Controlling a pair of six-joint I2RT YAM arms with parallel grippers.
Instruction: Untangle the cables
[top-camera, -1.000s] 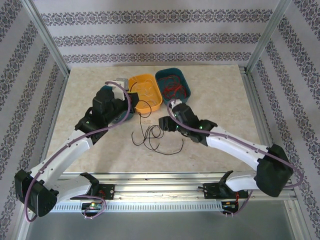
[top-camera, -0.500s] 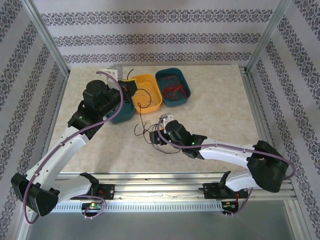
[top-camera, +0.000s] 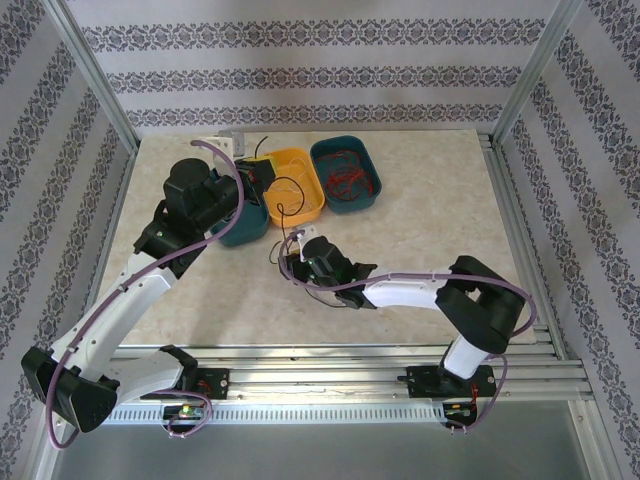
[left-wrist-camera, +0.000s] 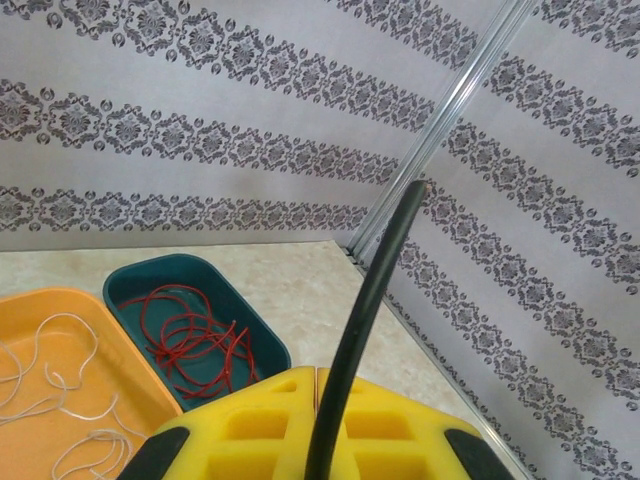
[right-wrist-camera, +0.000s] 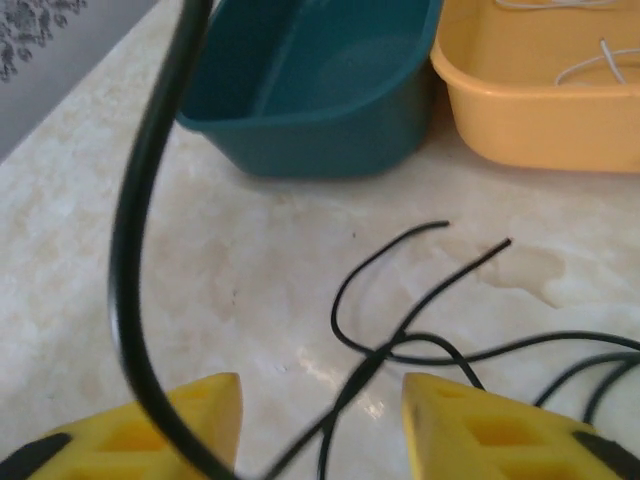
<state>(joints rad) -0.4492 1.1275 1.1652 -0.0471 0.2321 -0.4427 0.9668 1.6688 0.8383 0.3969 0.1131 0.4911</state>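
two colours done: red cables (left-wrist-camera: 190, 335) and white cables (left-wrist-camera: 60, 405) lie in trays (left-wrist-camera: 255, 315) at the surface's (top-camera: 440, 200) far edge. black cables (right-wrist-camera: 455, 272) left, mid-surface: left claw (left-wrist-camera: 318, 378) pinches one, right claw (right-wrist-camera: 320, 382) gapes around them.

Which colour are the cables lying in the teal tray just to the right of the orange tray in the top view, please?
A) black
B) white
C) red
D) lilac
C: thin red cables lie loosely coiled on the floor of that teal tray.
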